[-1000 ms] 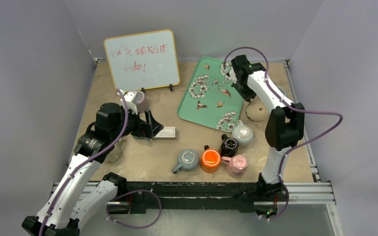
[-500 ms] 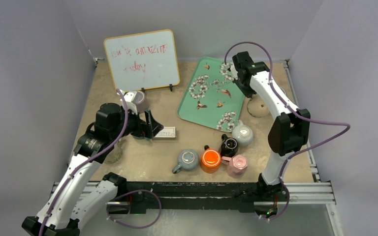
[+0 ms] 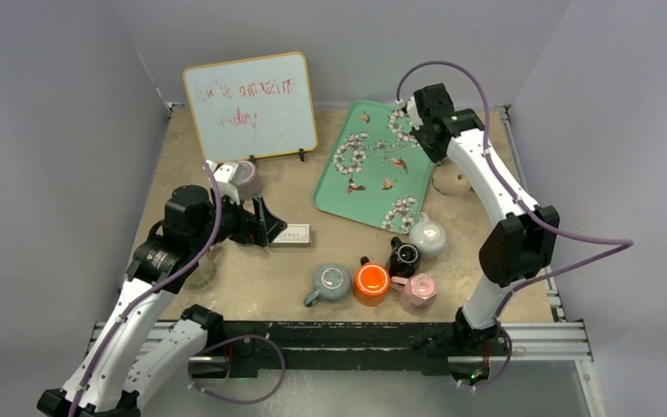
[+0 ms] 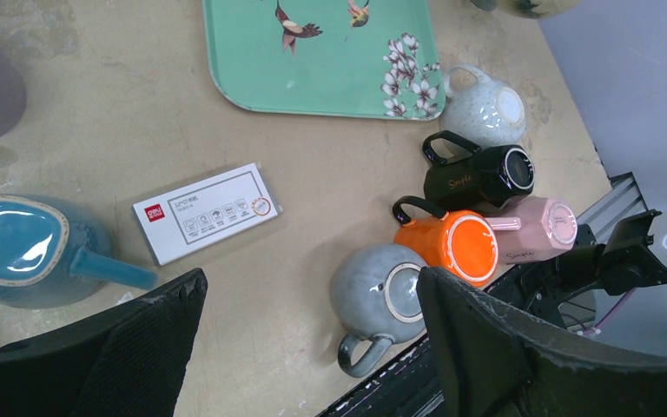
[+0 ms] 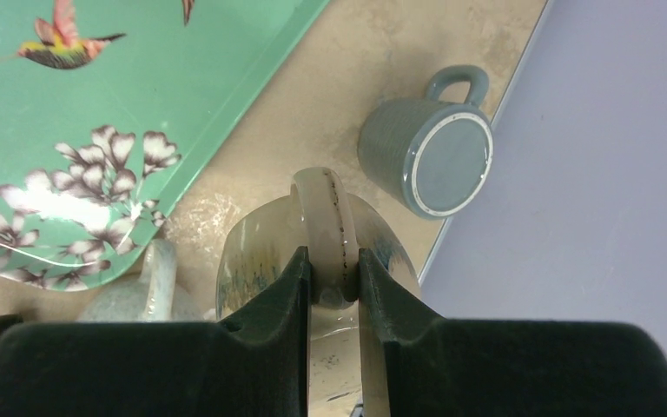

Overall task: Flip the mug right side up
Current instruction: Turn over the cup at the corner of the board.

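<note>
The right claw pinches the handle of the tan mug, just beside the green tray. The mug has moved a little along the tray's side, so the flip seems to be starting. The left claw is wide open.

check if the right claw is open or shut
Shut on the pale mug: the right claw's fingers pinch its handle from both sides in the wrist view.
</note>
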Robot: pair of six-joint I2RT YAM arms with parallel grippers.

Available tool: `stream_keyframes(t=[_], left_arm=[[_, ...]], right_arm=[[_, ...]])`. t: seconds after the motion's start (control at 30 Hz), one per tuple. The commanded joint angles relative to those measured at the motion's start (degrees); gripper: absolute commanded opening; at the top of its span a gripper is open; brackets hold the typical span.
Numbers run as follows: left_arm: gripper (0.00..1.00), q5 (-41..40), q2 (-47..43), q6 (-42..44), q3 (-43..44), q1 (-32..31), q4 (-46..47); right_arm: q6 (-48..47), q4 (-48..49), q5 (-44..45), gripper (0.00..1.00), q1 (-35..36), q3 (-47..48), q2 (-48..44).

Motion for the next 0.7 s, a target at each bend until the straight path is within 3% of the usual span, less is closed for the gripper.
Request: stream_keyframes(t=[0.0,0.23,0.4,0.67], left_arm=[[0.9,0.15,-0.57,0.9,-0.34,-0.25,1.32],[0.89,0.89,-0.87,1.5,-0.88,-0.3,2.01],[0.88,1.59,-0.87,2.12,-1.69,-0.26,4.21],[0.88,8.14,0.34,2.09,-3.64,-0.28,19.24]], right_arm=[[-1.44,5.15,-1.71,0.0,0.51,-0.17,-5.38],[-1.64,8.45,-8.91,0.0,1.26,-1.57,-7.1],[-0.66,13.42,-18.61,0.0,2.14,-5.56,-9.48],[4.78,26.05,-33.23,0.0,4.16,-13.48,-14.61]])
